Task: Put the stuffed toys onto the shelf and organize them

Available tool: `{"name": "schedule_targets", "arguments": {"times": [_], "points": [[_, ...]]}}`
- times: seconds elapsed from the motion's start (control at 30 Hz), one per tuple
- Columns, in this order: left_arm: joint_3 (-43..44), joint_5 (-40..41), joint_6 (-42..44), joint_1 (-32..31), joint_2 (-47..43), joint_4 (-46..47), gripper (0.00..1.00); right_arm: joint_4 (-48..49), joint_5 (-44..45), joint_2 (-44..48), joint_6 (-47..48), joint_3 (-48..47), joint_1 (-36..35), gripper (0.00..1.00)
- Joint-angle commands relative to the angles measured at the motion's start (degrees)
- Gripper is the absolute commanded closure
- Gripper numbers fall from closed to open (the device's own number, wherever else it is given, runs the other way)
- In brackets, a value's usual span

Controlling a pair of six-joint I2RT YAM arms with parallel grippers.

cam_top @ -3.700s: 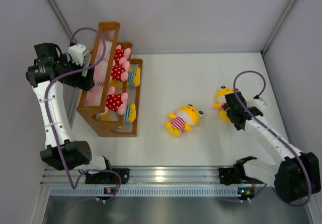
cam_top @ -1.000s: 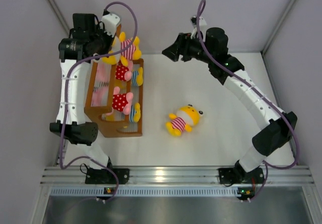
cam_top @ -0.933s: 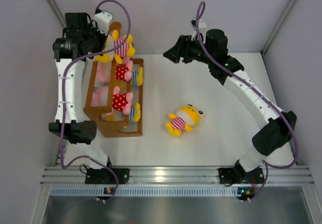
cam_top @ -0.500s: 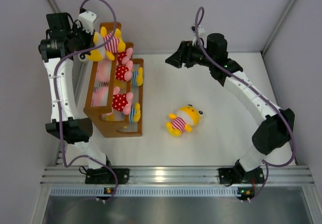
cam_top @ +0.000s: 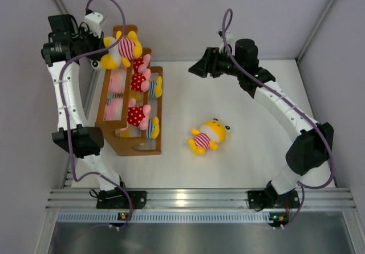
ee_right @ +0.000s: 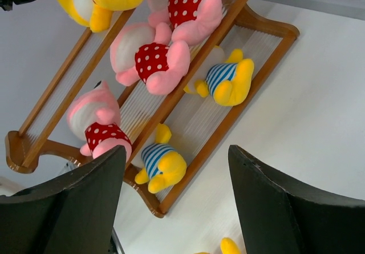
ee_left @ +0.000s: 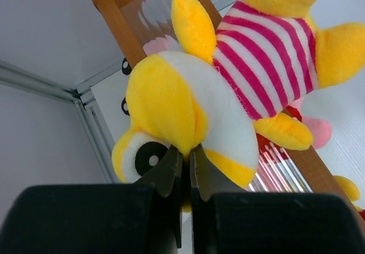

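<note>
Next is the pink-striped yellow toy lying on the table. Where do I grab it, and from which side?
Grip the pink-striped toy by its striped torso, coming straight down with the open right gripper. It lies flat on the table, and the torso looks narrower than the round head, so the jaws should close across it.

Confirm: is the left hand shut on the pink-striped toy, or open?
Shut on it. In the wrist view the left hand is pinched nearly closed on the yellow-and-white head of the pink-striped toy.
</note>
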State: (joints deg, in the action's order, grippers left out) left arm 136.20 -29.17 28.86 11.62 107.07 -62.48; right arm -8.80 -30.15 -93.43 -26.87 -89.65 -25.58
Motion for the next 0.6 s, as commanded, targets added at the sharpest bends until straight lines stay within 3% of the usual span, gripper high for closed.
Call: {"name": "schedule_targets", "arguments": {"times": [0.0,0.1,0.2,0.3,0.57], "points": [[1.9,-0.6,0.6,-0.2,1.4,1.6,0.95,3.9,-1.1,0.4,-1.1,0.3,0.4,0.27],[2.5,1.8,0.8,-1.0,1.7,1.7,0.63,3.8,-1.4,0.3,-1.3,0.3,0.4,0.26],[3.5,4.9,0.4,-2.0,2.5,2.1,0.45,4.0,-1.6,0.2,-1.6,0.3,0.4,0.26],[3.5,8.0,-1.1,-2.5,3.0,3.7,0.34,4.1,-1.7,0.3,-1.8,0.6,0.4,0.25],[3.5,16.6,-5.1,-3.7,3.0,11.8,0.26,4.2,-1.8,1.1,-1.9,2.8,0.2,0.25]]}}
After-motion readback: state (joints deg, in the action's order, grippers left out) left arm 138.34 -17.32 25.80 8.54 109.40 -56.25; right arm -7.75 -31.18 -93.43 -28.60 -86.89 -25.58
